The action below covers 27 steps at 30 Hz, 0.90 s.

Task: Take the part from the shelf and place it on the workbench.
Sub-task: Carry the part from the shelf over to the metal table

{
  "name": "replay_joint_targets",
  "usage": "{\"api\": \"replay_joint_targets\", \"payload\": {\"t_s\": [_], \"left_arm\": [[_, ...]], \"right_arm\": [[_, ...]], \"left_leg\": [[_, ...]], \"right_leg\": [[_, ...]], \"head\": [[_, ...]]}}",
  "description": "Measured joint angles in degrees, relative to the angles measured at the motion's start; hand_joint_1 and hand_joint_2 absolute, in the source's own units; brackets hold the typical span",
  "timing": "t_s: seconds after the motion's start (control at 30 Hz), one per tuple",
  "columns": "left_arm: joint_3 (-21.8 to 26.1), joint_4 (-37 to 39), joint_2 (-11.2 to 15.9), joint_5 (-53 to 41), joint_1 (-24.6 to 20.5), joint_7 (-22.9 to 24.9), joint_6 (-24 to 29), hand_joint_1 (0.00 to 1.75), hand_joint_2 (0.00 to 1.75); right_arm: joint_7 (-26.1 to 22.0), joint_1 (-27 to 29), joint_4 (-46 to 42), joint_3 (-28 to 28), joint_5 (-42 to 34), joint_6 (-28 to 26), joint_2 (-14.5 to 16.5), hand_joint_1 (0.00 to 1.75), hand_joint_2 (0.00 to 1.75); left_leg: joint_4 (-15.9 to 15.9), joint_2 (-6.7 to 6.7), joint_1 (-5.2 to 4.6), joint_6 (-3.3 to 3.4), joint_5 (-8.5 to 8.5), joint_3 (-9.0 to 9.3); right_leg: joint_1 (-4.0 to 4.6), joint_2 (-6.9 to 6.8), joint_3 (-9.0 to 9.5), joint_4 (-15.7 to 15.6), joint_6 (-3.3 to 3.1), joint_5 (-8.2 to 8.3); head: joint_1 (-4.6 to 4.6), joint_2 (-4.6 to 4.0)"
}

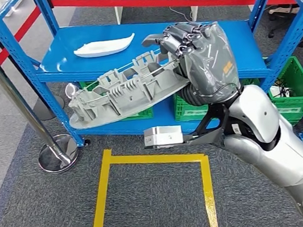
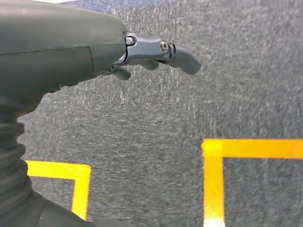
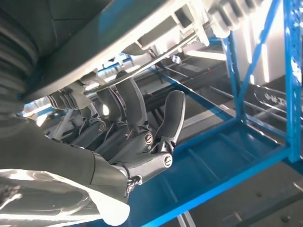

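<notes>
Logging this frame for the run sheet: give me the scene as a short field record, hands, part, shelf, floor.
right hand: right hand grips one end of the grey ribbed plastic part, fingers curled under it
part position: held in front of the blue shelf, long and roughly level, tilted slightly
left hand: left hand holds nothing, over grey carpet
still on shelf: white moulded part
below shelf: green crates
floor: yellow tape rectangle

shelf [image 1: 146,50]: at 12 o'clock
white part [image 1: 104,45]: on shelf top, 11 o'clock
grey part [image 1: 122,92]: before the shelf edge, held by right hand [image 1: 194,50]
crates [image 1: 293,93]: under shelf, 2 o'clock
post [image 1: 24,112]: 9 o'clock
floor tape [image 1: 152,196]: 6 o'clock
</notes>
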Motion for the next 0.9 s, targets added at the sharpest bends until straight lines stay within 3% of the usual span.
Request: {"api": "replay_joint_targets", "payload": {"t_s": [0.07,0.17,0.23,0.3,0.33,0.37,0.4,0.47,0.53,0.67,0.73,0.8,0.83,0.87,0.9], "left_arm": [[0.15,-0.02,-0.04,0.66,-0.08,-0.67,0.04,0.0,1.75],[1.32,-0.16,-0.17,3.65,-0.1,-4.02,0.65,0.0,1.75],[2.78,-0.37,-0.41,6.73,-0.31,-8.56,1.43,0.0,1.75],[4.43,-0.45,-0.59,9.67,-0.59,-12.22,1.12,0.0,1.75],[5.33,-0.45,-0.66,10.8,-0.65,-13.14,0.55,0.0,1.75],[6.21,-0.45,-0.72,11.55,-0.67,-13.6,-0.21,0.0,1.75],[6.96,-0.45,-0.77,11.95,-0.65,-13.82,-1.21,0.0,1.75],[7.98,-0.46,-0.75,12.1,-0.65,-14.1,-3.7,0.0,1.75],[8.43,-0.49,-0.76,11.78,-0.74,-13.43,-4.28,0.0,1.75],[8.87,-0.54,-0.99,11.18,-0.61,-11.44,-2.25,0.0,1.75],[8.94,-0.59,-1.11,10.84,-0.7,-11.24,-2.02,0.0,1.75],[8.94,-0.63,-1.15,10.51,-0.77,-11.37,-1.13,0.0,1.75],[8.95,-0.64,-1.16,10.21,-0.76,-11.52,-0.32,0.0,1.75],[8.95,-0.65,-1.16,9.77,-0.74,-11.69,0.65,0.0,1.75],[8.94,-0.65,-1.16,9.22,-0.73,-11.8,1.72,0.0,1.75]], "right_arm": [[-0.08,-0.25,-0.3,0.04,-0.02,-0.03,-0.1,1.75,1.75],[-0.13,-0.29,-0.83,0.11,-0.05,-0.11,-0.23,1.75,1.75],[-0.14,0.01,-1.47,0.02,-0.27,-0.27,-0.84,1.75,1.75],[-0.26,0.74,-2.19,-0.19,-0.72,-0.57,-1.94,1.75,1.75],[-0.34,1.18,-2.53,-0.28,-0.93,-0.72,-2.48,1.75,1.75],[-0.43,1.55,-2.83,-0.32,-1.06,-0.83,-2.93,1.75,1.75],[-0.49,1.85,-3.1,-0.33,-1.13,-0.88,-3.31,1.75,1.75],[-0.56,2.32,-3.64,-0.42,-1.13,-0.93,-3.87,1.75,1.75],[-0.62,2.65,-3.96,-0.59,-1.08,-1.07,-4.24,1.75,1.75],[-0.66,2.9,-4.31,-0.68,-1.02,-1.23,-4.53,1.75,1.75],[-0.68,2.93,-4.41,-0.71,-1.01,-1.25,-4.75,1.75,1.75],[-0.71,3.18,-4.41,-0.72,-0.99,-1.34,-4.92,1.75,1.75],[-0.74,3.39,-4.41,-0.7,-0.99,-1.37,-4.97,1.75,1.75],[-0.76,3.58,-4.41,-0.69,-0.99,-1.37,-5.04,1.75,1.75],[-0.81,3.69,-4.42,-0.67,-0.99,-1.33,-5.15,1.75,1.75]], "left_leg": [[0.06,-0.51,0.07,-0.59,0.27,-0.44],[0.73,-0.41,0.12,-1.55,-0.25,-0.95],[5.31,1.05,0.17,-2.15,-3.16,-2.89],[12.87,2.0,0.35,-2.69,-6.75,-6.11],[15.41,2.13,0.45,-2.87,-7.48,-7.15],[15.95,2.21,0.55,-3.0,-7.12,-7.25],[14.22,2.36,0.64,-3.05,-5.74,-6.27],[6.56,3.5,0.6,-2.91,-2.14,-2.28],[1.07,4.62,0.33,-2.32,-0.68,0.32],[-0.01,3.83,0.24,-0.7,-0.46,0.34],[-0.33,3.19,0.44,0.03,-0.13,0.31],[-0.31,2.51,0.37,0.35,-0.02,0.16],[-0.29,2.13,0.33,0.39,0.0,0.13],[-0.26,1.72,0.29,0.4,0.01,0.14],[-0.22,1.26,0.28,0.39,0.01,0.15]], "right_leg": [[0.09,0.53,1.27,-2.41,-0.25,0.1],[-0.17,-0.39,1.4,-3.08,-0.81,0.42],[-0.41,-1.31,1.62,-3.45,-1.31,0.62],[-0.4,-2.21,1.64,-3.45,-1.5,0.56],[-0.4,-2.62,1.65,-3.44,-1.52,0.53],[-0.4,-2.97,1.66,-3.41,-1.5,0.51],[-0.41,-3.28,1.69,-3.37,-1.43,0.46],[-0.32,-3.88,1.78,-3.15,-1.09,0.25],[-0.03,-4.4,1.69,-2.79,-0.54,0.01],[-0.01,-5.05,1.26,-2.38,0.66,-0.61],[-0.18,-3.61,-0.72,1.66,1.1,-3.21],[-0.27,-2.27,-4.28,9.38,1.24,-6.61],[-0.3,-2.06,-5.78,12.4,1.27,-7.43],[-0.3,-1.95,-6.47,13.64,1.26,-7.24],[-0.31,-1.87,-6.03,12.48,1.18,-5.92]], "head": [[-0.06,0.0],[-0.17,0.0],[-0.51,0.0],[-0.74,0.0],[-0.75,0.0],[-0.75,0.0],[-0.75,0.0],[-0.74,0.0],[-0.75,0.0],[-0.75,0.0],[-0.51,0.0],[-0.33,0.0],[-0.32,0.0],[-0.32,0.0],[-0.31,0.0]]}}
